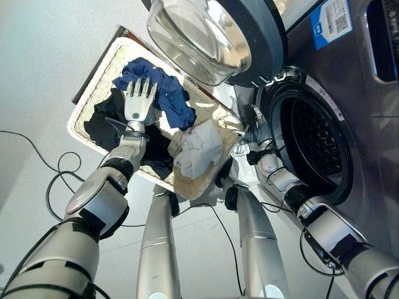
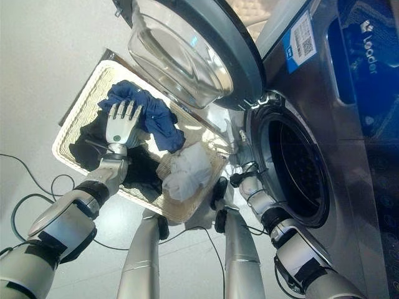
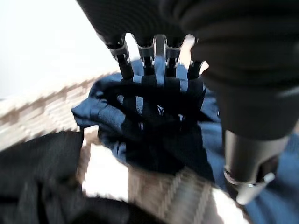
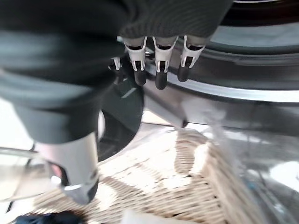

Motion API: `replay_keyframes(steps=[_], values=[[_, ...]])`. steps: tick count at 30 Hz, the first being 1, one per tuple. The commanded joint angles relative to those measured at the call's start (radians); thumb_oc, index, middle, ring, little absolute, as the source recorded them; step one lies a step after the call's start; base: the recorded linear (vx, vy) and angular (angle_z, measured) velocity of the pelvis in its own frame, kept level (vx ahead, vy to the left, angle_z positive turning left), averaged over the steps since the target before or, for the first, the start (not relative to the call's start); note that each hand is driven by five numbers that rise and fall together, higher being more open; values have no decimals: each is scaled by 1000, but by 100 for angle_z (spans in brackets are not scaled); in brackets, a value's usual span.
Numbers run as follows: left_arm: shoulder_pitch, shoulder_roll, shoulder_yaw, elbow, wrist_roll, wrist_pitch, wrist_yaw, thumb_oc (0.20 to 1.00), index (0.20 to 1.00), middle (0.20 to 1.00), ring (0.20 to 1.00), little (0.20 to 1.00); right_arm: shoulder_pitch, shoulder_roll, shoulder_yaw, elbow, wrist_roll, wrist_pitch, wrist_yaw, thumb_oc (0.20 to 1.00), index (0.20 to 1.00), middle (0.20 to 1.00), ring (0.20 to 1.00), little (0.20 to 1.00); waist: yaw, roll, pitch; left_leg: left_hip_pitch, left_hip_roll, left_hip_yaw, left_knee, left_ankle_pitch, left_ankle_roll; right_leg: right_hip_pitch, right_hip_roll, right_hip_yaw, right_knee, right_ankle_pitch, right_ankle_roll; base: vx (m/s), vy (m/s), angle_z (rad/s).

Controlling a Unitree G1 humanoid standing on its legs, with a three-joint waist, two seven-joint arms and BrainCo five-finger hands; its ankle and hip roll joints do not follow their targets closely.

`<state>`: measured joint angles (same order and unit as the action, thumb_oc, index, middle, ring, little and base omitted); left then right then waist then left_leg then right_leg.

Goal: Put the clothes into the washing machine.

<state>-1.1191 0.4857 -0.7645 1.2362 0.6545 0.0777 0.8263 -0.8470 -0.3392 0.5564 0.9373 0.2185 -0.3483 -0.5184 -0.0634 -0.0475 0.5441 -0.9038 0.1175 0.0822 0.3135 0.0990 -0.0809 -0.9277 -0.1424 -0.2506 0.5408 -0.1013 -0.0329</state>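
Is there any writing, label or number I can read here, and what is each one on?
Sticker, blue and white with a square code, on the washer: print too small to read.
White logo word on the washer's blue panel: too unclear to quote.
Strip label beside the door opening: too small to read.
Basket and clothes: no text.
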Motion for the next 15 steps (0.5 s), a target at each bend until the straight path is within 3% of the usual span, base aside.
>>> replay_keyframes(steps=[1, 15], values=[[-58, 8, -3, 21, 58, 8, 13, 1000, 1000, 1000, 1000, 1000, 8, -46, -42, -86, 29, -35, -39, 1000, 1000, 1000, 1000, 1000, 15, -1, -24, -16, -11, 60, -10, -3, -75, -3, 9, 20, -44, 72, 136, 0, 0, 0], [-160, 21, -80, 61, 57, 74, -161, 1000, 1000, 1000, 1000, 1000, -42, -71, -52, -94, 106, -53, -44, 1000, 1000, 1000, 1000, 1000, 0, -2, -24, -104, -1, 54, -26, 19, -84, -96, 15, 34, -51, 94, 142, 12, 3, 0]])
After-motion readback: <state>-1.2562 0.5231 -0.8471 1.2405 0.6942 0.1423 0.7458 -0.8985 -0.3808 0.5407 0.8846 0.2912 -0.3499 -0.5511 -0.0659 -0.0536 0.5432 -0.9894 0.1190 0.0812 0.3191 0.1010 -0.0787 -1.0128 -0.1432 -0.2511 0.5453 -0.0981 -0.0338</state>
